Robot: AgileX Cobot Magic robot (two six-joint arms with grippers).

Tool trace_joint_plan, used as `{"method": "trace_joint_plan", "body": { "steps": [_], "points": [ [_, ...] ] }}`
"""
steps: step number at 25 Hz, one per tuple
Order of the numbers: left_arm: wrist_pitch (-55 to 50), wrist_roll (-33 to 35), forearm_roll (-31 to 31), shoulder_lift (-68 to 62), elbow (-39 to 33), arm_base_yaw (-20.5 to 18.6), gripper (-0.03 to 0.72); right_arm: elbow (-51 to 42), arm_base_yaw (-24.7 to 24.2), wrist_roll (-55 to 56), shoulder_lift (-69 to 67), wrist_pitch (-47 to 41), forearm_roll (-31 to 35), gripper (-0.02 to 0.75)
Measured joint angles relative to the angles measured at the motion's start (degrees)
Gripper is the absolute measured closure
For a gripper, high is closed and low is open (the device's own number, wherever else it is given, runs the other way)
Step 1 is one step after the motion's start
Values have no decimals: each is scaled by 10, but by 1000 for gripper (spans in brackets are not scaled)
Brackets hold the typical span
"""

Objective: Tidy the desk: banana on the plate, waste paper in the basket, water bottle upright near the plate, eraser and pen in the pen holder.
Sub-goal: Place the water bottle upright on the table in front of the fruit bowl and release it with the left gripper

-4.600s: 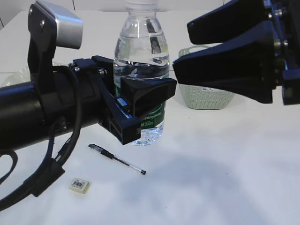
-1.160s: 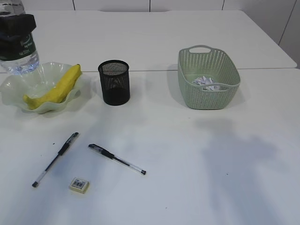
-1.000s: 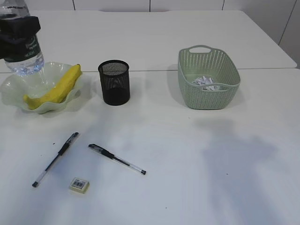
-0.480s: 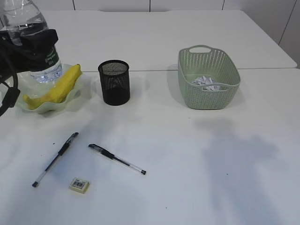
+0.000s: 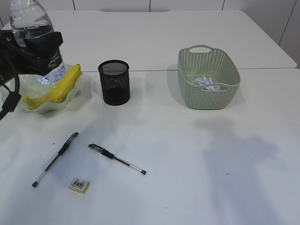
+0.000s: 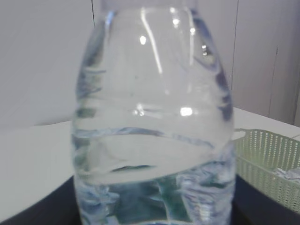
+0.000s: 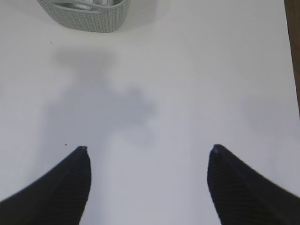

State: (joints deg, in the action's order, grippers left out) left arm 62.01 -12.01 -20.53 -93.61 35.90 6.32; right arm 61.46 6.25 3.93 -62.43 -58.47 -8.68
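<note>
A white table (image 5: 187, 154) fills the exterior view, with white cabinet fronts along the top edge. At the upper left of the frame the left gripper (image 5: 40, 46) is clamped around the middle of the water bottle (image 5: 35, 28), which is tilted, its top leaning to the left. The bottle's base hangs over the rear part of the plate (image 5: 14, 86), where the banana (image 5: 56, 86) lies, so a free spot beside the plate is probably still needed.

In the left wrist view the water bottle (image 6: 154, 122) fills the frame, and the green basket (image 6: 267, 159) shows at the right edge.

In the right wrist view the right gripper (image 7: 147, 150) has its jaws wide apart, holding nothing, over bare table at the bottom of the frame; the basket (image 7: 84, 14) is at the upper left.
</note>
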Motion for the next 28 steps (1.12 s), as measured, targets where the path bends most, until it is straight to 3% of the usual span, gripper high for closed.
{"method": "trace_joint_plan", "body": {
  "steps": [18,28],
  "points": [
    [3,20,8,-117,9,-15,297,0,0,-3,0,6,-7,165],
    [3,20,-17,-205,74,-17,297,0,0,-3,0,7,-8,165]
  ]
}}
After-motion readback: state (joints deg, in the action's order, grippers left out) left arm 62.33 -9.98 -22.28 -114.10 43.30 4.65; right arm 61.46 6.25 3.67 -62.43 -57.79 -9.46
